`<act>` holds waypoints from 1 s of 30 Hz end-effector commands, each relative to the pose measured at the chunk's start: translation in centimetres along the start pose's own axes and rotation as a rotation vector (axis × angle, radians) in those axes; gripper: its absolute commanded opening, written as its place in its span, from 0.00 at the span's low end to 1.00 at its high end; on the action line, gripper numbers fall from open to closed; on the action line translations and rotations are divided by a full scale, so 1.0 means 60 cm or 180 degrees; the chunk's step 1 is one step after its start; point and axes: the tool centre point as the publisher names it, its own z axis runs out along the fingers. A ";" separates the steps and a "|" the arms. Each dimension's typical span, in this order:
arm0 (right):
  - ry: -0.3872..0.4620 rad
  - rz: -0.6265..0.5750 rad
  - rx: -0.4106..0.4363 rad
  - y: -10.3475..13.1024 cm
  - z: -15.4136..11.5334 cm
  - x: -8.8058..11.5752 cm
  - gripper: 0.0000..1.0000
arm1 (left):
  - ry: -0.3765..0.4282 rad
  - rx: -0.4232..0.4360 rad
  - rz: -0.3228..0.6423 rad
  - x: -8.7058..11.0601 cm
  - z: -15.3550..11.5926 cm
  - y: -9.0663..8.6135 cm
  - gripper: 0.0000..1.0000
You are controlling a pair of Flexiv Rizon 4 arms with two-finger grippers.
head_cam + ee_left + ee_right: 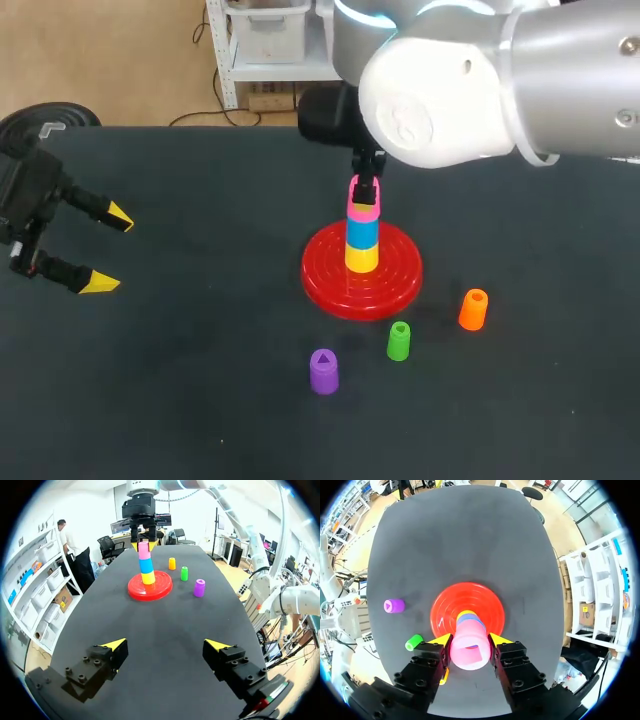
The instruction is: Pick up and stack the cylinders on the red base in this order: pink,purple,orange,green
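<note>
Head view: right gripper [365,188] holds pink cylinder [363,209] on top of blue cylinder [362,232] over red base [325,282]; a tilted release may tip it off; left wrist view: left gripper [166,645] spread wide, well apart from red base; right wrist view: both fingers [507,647] press pink cylinder; uneven opening could drag it.

We see several pieces of furniture, among them a large table [180,410] with a dark charcoal top, matte and slightly grainy like felt or rubber mat. Seen from above and behind, the table fills nearly everything, its far edge running straight across. Seen from low over its near end, it stretches away as a long slab. Light falls evenly on the table, with soft, faint shadows and a few pale specks. At the table's far left corner sits a round black disc [45,118]; whether it rests on the top is unclear.
</note>
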 end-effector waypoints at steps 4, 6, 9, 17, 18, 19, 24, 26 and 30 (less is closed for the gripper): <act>0.0019 -0.0019 -0.0074 -0.006 0.017 -0.003 0.00 | -0.0009 -0.0009 0.0009 0.002 0.001 -0.001 1.00; 0.0021 -0.0027 -0.0091 -0.007 0.019 -0.004 0.00 | -0.0009 -0.0009 0.0009 0.002 0.001 -0.001 1.00; 0.0023 -0.0031 -0.0099 -0.009 0.020 -0.005 0.00 | -0.0009 -0.0009 0.0009 0.002 0.001 -0.001 1.00; 0.0005 -0.0028 -0.0034 -0.014 0.004 -0.003 0.00 | -0.0009 -0.0009 0.0009 0.002 0.001 -0.001 1.00; 0.0006 -0.0029 -0.0033 -0.015 0.003 -0.002 0.00 | -0.0009 -0.0009 0.0009 0.002 0.001 -0.001 1.00; 0.0006 -0.0032 -0.0034 -0.016 0.004 -0.002 0.00 | -0.0009 -0.0009 0.0009 0.002 0.001 -0.001 1.00; 0.0001 -0.0029 -0.0059 -0.019 0.011 -0.001 0.00 | -0.0009 -0.0009 0.0009 0.002 0.001 -0.001 1.00; -0.0008 -0.0028 -0.0076 -0.019 0.014 -0.002 0.00 | -0.0009 -0.0009 0.0009 0.002 0.001 -0.001 1.00; -0.0020 -0.0025 -0.0112 -0.017 0.021 -0.003 0.00 | -0.0009 -0.0009 0.0009 0.002 0.001 -0.001 1.00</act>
